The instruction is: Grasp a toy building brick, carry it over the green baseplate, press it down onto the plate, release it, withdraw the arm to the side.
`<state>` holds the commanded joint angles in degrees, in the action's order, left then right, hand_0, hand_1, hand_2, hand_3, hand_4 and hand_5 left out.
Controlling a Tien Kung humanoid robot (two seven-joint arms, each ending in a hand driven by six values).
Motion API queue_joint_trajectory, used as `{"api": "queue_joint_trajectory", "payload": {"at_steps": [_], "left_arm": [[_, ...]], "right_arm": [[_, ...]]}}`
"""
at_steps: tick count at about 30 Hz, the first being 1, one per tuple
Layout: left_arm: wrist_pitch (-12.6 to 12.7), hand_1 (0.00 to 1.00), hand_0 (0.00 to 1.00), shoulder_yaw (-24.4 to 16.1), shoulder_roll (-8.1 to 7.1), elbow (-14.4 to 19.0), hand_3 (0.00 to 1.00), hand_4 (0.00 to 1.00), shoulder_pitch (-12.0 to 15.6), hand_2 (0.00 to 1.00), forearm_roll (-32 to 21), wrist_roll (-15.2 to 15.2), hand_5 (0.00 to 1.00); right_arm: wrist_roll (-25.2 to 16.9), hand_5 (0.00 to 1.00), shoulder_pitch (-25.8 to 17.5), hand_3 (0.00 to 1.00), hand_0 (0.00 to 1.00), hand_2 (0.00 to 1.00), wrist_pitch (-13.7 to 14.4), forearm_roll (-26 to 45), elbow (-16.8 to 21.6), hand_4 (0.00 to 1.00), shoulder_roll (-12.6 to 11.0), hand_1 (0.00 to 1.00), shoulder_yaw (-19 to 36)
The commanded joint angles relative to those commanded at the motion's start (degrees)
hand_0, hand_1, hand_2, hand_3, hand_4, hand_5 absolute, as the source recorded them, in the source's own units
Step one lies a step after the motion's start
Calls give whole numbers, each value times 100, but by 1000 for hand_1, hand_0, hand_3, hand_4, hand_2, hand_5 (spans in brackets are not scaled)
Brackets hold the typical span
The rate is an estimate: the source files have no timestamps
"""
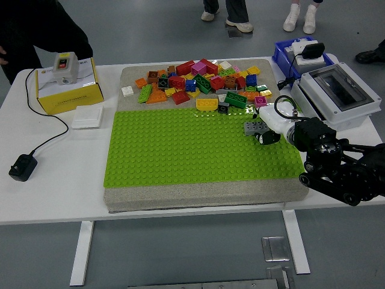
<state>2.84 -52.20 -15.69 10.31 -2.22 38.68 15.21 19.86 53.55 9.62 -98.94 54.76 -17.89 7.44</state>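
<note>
Grey brick [254,127] sat low over the top right part of the green baseplate [192,153], clamped in the right hand [269,126], whose white fingers [274,117] were curled round it; can't tell if it touched the studs. The black right arm [337,165] came in from the right edge. The baseplate lay on a beige mat [198,197] on the white desk [54,180]. Behind the baseplate, on the far strip of the mat, was a pile of loose bricks [204,84] in red, yellow, green, orange, blue etc. Far left: yellow box [66,84] w/ a grey switch unit on top, white pad [88,116] just beside it, black plug [22,167] near the left edge. Right side: grey case [337,93] and blue bin [301,57].
</note>
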Motion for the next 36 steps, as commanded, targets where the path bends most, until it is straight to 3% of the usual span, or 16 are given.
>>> {"api": "queue_joint_trajectory", "payload": {"at_steps": [3, 4, 21, 22, 36], "left_arm": [[-1, 699, 755, 3, -1, 0, 708, 391, -9, 673, 1, 0, 471], [-1, 699, 756, 3, -2, 0, 707, 391, -13, 673, 2, -1, 471], [0, 699, 755, 4, -6, 0, 707, 390, -44, 673, -3, -3, 470], [0, 699, 755, 7, -6, 0, 707, 390, -46, 673, -5, -4, 470], [-2, 699, 755, 34, -15, 0, 707, 390, -74, 674, -27, -16, 471]], "right_arm": [[-1, 343, 7, 748, 84, 701, 20, 7, -32, 624, 16, 215, -18], [-1, 346, 9, 700, 82, 652, 22, 12, -46, 628, 23, 211, -29], [2, 347, 30, 693, 80, 633, 79, 65, -123, 630, 64, 209, -170], [3, 344, 31, 658, 80, 595, 87, 66, -127, 626, 68, 203, -176], [24, 344, 62, 595, 70, 553, 155, 82, -171, 622, 131, 200, -277]]}}
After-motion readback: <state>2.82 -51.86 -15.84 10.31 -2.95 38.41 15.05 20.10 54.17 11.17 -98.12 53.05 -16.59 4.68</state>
